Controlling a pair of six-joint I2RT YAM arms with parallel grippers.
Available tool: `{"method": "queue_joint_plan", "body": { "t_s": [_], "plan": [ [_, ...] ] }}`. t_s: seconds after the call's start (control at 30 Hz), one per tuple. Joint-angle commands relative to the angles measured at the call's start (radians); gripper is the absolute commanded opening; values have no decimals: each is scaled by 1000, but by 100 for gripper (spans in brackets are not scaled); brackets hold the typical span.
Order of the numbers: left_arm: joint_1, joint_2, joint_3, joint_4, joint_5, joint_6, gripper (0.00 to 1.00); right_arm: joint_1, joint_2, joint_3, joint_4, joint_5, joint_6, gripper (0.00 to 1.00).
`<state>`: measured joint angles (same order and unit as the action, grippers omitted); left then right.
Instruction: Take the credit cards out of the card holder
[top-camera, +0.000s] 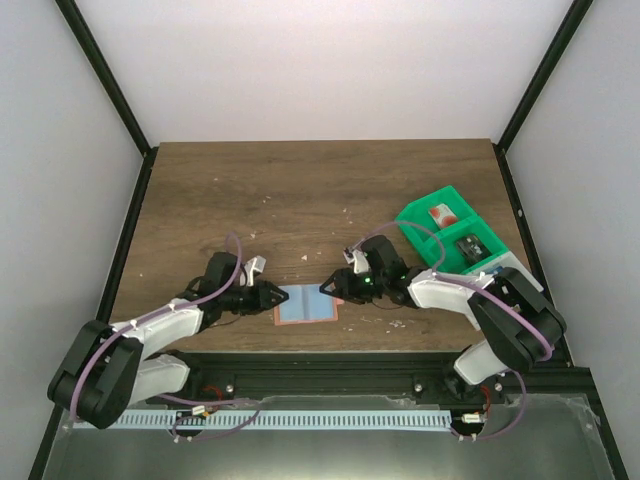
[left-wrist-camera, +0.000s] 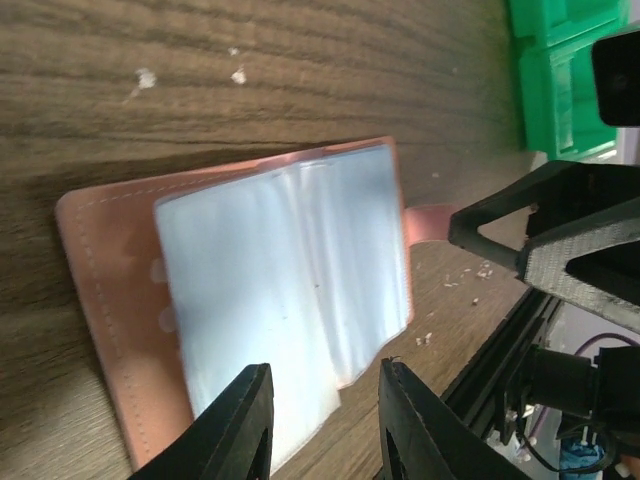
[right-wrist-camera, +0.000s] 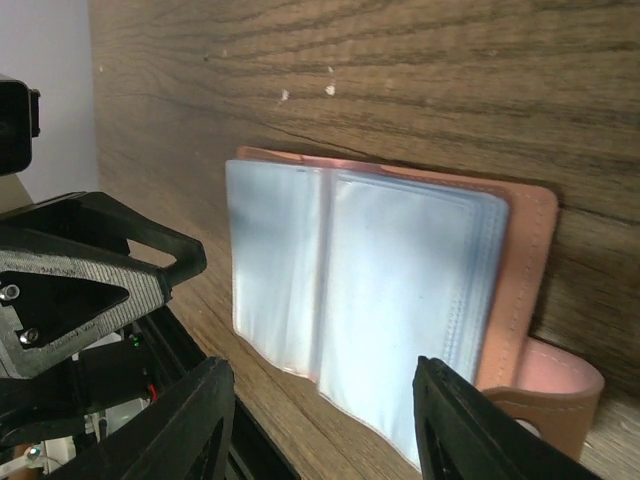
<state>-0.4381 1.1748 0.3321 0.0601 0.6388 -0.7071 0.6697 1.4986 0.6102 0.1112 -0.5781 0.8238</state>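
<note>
Near edge of the tabletop (top-camera: 300, 190), midway between the two arms: the card holder (top-camera: 306, 306) lies flat and open, lining up. Its long axis runs left-right, and the fold runs away from the bases.

The coming move turns on one relation: each claw sits at one short end of the holder. The left claw (top-camera: 272, 297) is at the left end and the right claw (top-camera: 330, 287) at the right end, both pointing inward. Neither is clearly nearer, so I judge either can go in.

- Left claw is partly open. In my left wrist view the loose lower edge of the sleeves (left-wrist-camera: 290, 280) sits just ahead of the gap, with nothing pinched.
- Right claw is partly open and holds nothing. The holder sits straight ahead of it, between the finger lines.

Wrist views show what the top view doesn't:
- The plastic sleeves are fanned up off the cover.
- The closing tab (right-wrist-camera: 560, 390) sticks out on the right-arm side.
- I can't tell whether any card is left in the sleeves; they read pale and blank.

The top view shows the green tray (top-camera: 415, 225) off to the right. It holds a red-and-white card (top-camera: 440, 214) and a dark card (top-camera: 470, 246) in separate compartments, well apart from the holder.
</note>
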Motion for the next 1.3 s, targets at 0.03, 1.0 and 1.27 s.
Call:
{"method": "queue_joint_plan", "body": {
  "t_s": [0.03, 1.0, 1.27],
  "plan": [
    [4, 42, -5, 17, -18, 32, 32, -1, 15, -21, 20, -4, 6, 51],
    [2, 107, -38, 53, -35, 51, 25, 48, 70, -7, 108, -24, -6, 50],
    [2, 103, -43, 63, -37, 43, 25, 50, 78, -6, 160, -71, 15, 50]
  ]
}}
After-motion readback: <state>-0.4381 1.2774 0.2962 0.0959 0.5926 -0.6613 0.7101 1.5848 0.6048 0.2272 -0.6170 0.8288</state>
